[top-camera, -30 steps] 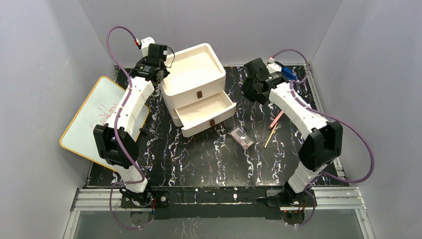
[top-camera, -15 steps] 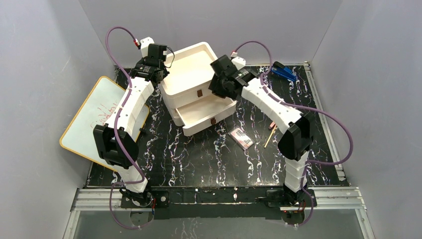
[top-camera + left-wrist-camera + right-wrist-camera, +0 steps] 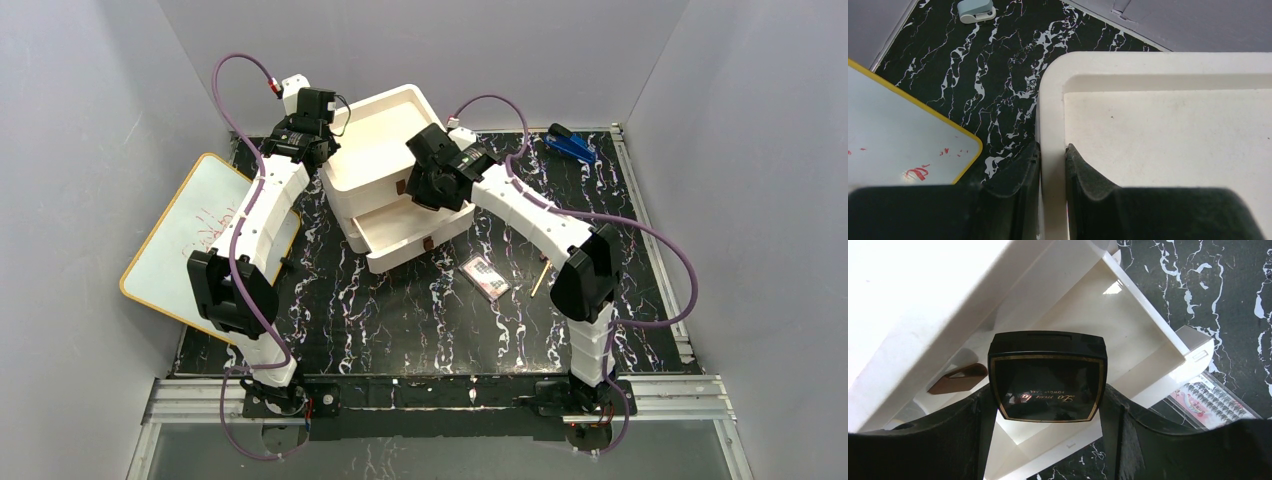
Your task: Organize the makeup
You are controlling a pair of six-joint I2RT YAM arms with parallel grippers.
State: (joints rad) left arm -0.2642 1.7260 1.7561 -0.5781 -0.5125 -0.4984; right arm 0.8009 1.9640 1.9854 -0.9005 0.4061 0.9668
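My right gripper (image 3: 1048,400) is shut on the square black compact (image 3: 1048,377) with gold trim. It holds the compact over the open lower drawer (image 3: 1128,335) of the white organizer (image 3: 390,130), as the top view shows (image 3: 425,190). My left gripper (image 3: 1052,155) is shut on the left rim of the organizer's top tray (image 3: 1052,100). The rectangular case of false eyelashes lies on the mat in front of the drawer and also shows in the right wrist view (image 3: 1215,402). The thin stick (image 3: 545,272) lies right of it, partly under my right arm. The sponge and puff are out of view.
A blue stapler-like object (image 3: 570,143) sits at the back right. A whiteboard with a yellow edge (image 3: 195,245) leans off the mat's left side. A small pale clip-like object (image 3: 976,10) lies at the back left. A brown pull tab (image 3: 958,379) marks the upper drawer.
My right arm has swung left from the back right corner to above the open lower drawer, carrying the compact. My left arm has not moved.
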